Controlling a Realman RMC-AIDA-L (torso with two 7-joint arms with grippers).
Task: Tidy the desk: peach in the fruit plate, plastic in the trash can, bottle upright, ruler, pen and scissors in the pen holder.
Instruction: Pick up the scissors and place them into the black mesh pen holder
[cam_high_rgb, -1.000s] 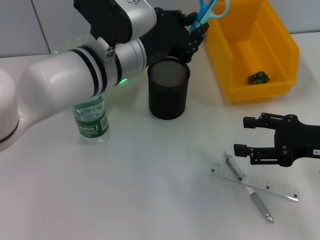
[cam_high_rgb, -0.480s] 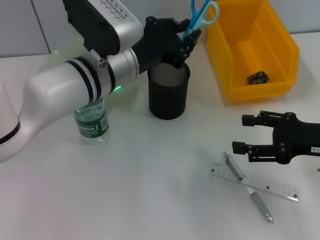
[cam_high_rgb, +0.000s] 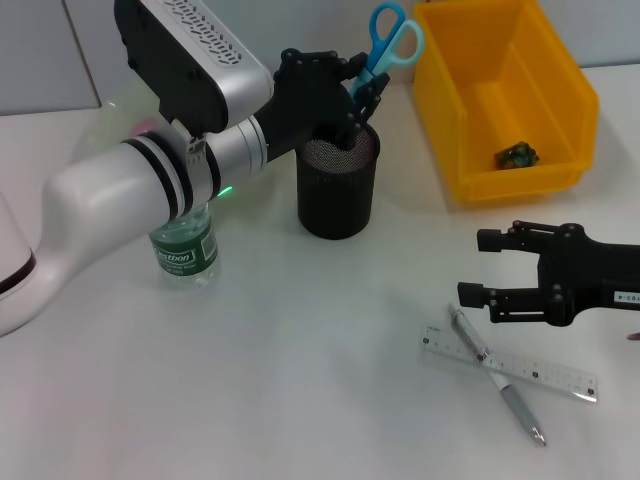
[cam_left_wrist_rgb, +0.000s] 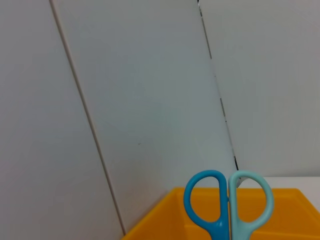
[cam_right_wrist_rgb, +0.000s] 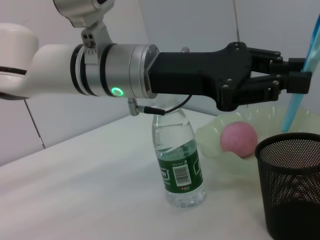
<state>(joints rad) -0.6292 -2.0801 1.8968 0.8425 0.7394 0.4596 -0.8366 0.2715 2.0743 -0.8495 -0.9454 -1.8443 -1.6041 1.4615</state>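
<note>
My left gripper (cam_high_rgb: 360, 88) is shut on the blue scissors (cam_high_rgb: 391, 38), handles up, over the black mesh pen holder (cam_high_rgb: 338, 190). In the right wrist view the scissors' blade (cam_right_wrist_rgb: 299, 87) reaches down to about the pen holder's rim (cam_right_wrist_rgb: 292, 142). The left wrist view shows only the scissors' handles (cam_left_wrist_rgb: 228, 204). The bottle (cam_high_rgb: 186, 244) stands upright under my left arm. The ruler (cam_high_rgb: 535, 373) and the pen (cam_high_rgb: 497, 376) lie crossed on the table, just below my open right gripper (cam_high_rgb: 482, 268). The peach (cam_right_wrist_rgb: 239, 139) lies in the pale fruit plate (cam_right_wrist_rgb: 220, 152).
A yellow bin (cam_high_rgb: 560, 95) stands at the back right with a small dark piece of plastic (cam_high_rgb: 517, 154) in it. The bottle (cam_right_wrist_rgb: 177, 162) stands close to the plate and the holder. A grey panelled wall lies behind the desk.
My left gripper has carried the scissors left and down, from beside the yellow bin to over the pen holder. My right gripper has shifted slightly left.
</note>
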